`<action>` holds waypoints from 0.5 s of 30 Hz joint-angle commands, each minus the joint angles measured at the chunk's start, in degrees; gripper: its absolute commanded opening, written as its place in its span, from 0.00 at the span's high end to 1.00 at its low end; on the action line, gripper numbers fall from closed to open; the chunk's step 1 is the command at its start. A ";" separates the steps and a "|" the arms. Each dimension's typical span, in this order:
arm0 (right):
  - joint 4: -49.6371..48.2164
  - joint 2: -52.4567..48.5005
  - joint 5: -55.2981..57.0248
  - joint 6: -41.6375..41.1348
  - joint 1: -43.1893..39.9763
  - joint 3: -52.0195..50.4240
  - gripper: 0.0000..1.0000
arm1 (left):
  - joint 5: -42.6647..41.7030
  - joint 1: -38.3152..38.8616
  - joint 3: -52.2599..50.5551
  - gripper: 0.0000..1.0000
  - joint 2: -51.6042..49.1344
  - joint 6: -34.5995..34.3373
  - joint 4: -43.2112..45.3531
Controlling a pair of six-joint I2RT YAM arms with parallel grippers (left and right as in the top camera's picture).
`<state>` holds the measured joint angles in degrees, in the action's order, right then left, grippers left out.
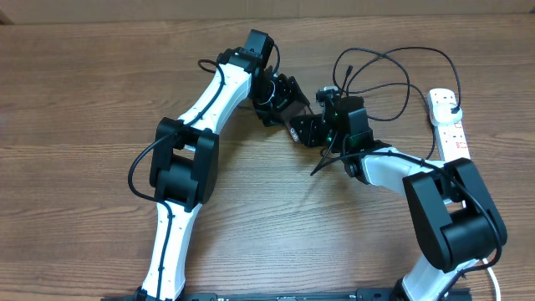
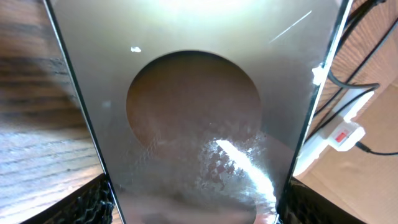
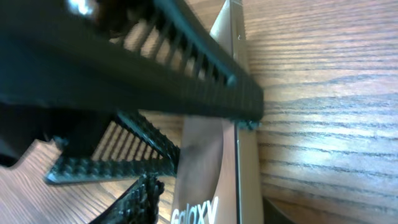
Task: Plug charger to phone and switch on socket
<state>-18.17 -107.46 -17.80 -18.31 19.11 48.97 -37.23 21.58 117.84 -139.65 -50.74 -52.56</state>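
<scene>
The phone point(image 1: 306, 130) is held off the table in my left gripper. In the left wrist view its grey-brown back point(image 2: 193, 93) fills the frame, and my left gripper point(image 2: 196, 208) is shut on its two long edges. In the right wrist view the phone point(image 3: 214, 168) shows its "Galaxy" lettering, and my right gripper point(image 3: 211, 211) is closing on it. The charger point(image 1: 408, 86) is a thin black cable looping behind the right arm, also in the left wrist view point(image 2: 354, 87). I cannot make out its connector. The white socket point(image 1: 450, 125) lies at the far right and shows a red switch point(image 2: 341, 134).
The right gripper's ribbed black finger point(image 3: 186, 68) crosses the top of the right wrist view. The right arm point(image 1: 451, 209) rises from the front right, close to the socket. A thick white cord point(image 1: 493, 280) runs off at the bottom right. Bare wood table point(image 1: 84, 100) lies to the left.
</scene>
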 commanded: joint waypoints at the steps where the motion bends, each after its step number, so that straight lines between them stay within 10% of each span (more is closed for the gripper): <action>1: -0.37 -0.31 -1.14 -1.36 0.33 1.46 0.87 | -3.48 -0.20 1.92 0.39 -0.37 -2.10 1.36; 5: -0.50 -0.22 -2.71 -3.02 -0.04 1.86 0.96 | -5.22 -0.20 1.92 0.02 -0.37 -2.16 1.81; 15: 1.18 2.29 -13.57 -11.96 -9.42 2.93 0.96 | -3.50 -1.49 1.92 0.00 5.16 8.72 -0.35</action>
<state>-16.75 -107.63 -26.06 -27.09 12.69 49.60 -42.17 20.95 118.67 -139.50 -47.99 -51.59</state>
